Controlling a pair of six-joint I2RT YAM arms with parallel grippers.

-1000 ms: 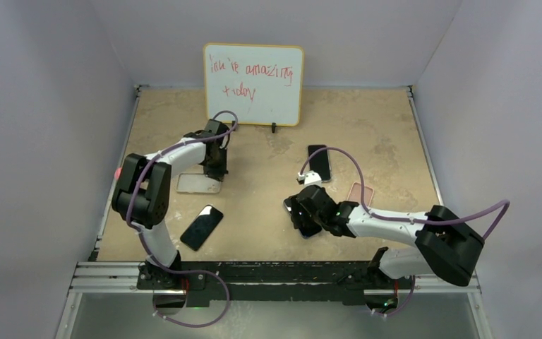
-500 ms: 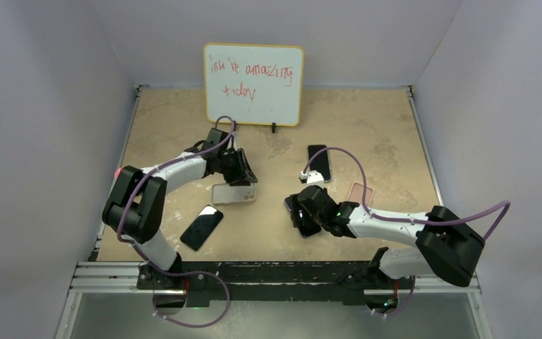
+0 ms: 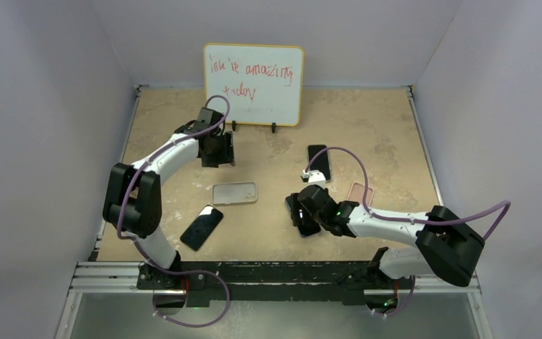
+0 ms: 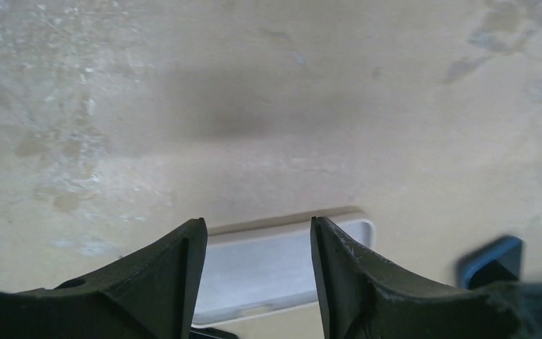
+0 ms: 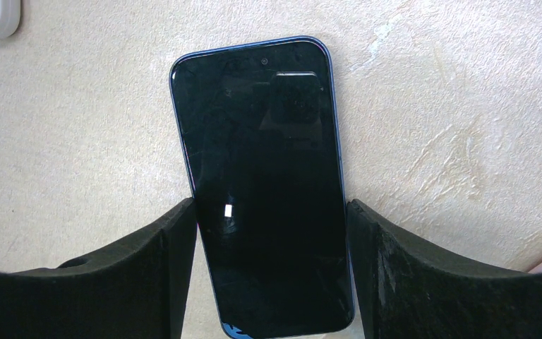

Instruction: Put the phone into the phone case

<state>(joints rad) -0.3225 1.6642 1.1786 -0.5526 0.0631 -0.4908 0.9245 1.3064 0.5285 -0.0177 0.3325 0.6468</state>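
A pale, clear phone case lies flat at the middle-left of the table, hollow side up. My left gripper hangs behind it, apart from it, open and empty. In the left wrist view the phone case shows beyond the left gripper. At centre right, my right gripper is low over a dark, blue-edged phone lying screen up on the table. The right gripper is shut on this phone, a finger against each long edge.
A second black phone lies near the left arm's base, a third phone behind the right gripper. A pink case rests beside the right forearm. A whiteboard stands at the back wall.
My left gripper slid the pale case right toward the middle, opened, let go and drew back toward the whiteboard. The right arm has not moved.
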